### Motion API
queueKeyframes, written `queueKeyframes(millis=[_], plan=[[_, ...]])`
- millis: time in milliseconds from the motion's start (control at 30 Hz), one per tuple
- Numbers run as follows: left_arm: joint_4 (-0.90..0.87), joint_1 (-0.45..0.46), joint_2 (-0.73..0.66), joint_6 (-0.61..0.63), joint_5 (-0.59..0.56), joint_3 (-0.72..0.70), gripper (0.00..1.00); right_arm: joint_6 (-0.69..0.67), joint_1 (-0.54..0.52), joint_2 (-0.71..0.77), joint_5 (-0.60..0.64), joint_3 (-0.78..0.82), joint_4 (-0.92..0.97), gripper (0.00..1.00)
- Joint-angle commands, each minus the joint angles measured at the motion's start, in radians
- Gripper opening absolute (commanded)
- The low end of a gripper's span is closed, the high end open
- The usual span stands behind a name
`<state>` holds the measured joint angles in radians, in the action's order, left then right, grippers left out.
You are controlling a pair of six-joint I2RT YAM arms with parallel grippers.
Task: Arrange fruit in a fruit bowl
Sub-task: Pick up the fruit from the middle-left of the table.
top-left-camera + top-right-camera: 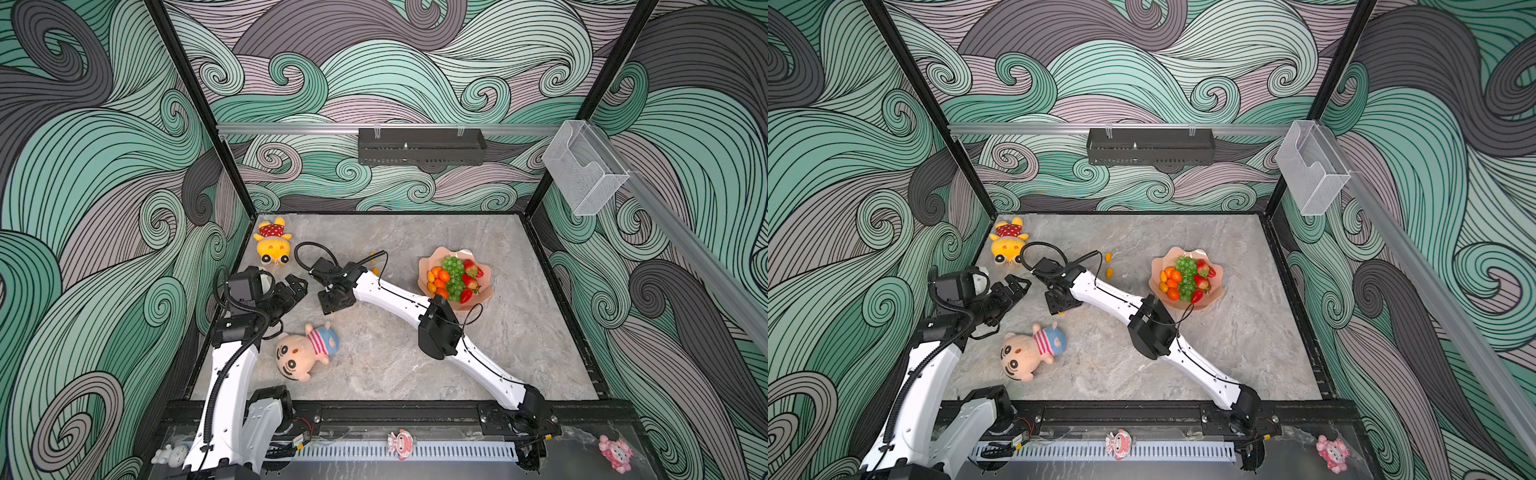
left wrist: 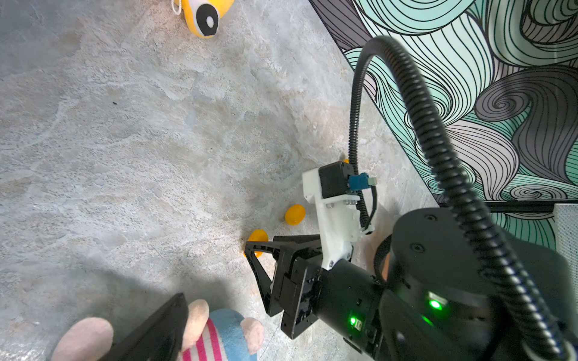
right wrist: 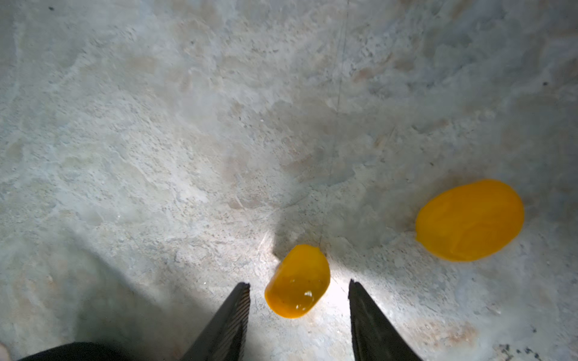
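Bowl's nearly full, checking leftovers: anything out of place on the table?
Yes. Kumquats lie loose on the table, far from the bowl holding the other fruit. One kumquat sits untouched between the open jaws of the right tool.

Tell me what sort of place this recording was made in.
Probably a staged robot test cell, not a home: swirl-patterned walls on a black frame box in a marble-look tabletop, with a left arm and right arm mounted at its front edge.
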<state>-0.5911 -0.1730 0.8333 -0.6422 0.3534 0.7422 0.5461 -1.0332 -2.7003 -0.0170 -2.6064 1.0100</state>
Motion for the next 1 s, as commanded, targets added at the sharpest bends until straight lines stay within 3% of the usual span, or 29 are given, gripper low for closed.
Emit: queueKeyframes(millis=[0,300,967], plan=[[-0.004,-0.011,-0.014,0.013,0.022,-0.003,0.99,0.000,0.001,-0.036,-0.002,-0.035,0.036,0.52],[0.002,-0.017,-0.015,0.012,0.030,-0.007,0.99,-0.001,0.005,-0.059,-0.016,-0.058,0.036,0.48],[0.038,-0.019,-0.035,0.006,0.077,-0.042,0.99,0.013,0.014,0.009,-0.020,0.028,0.037,0.28]])
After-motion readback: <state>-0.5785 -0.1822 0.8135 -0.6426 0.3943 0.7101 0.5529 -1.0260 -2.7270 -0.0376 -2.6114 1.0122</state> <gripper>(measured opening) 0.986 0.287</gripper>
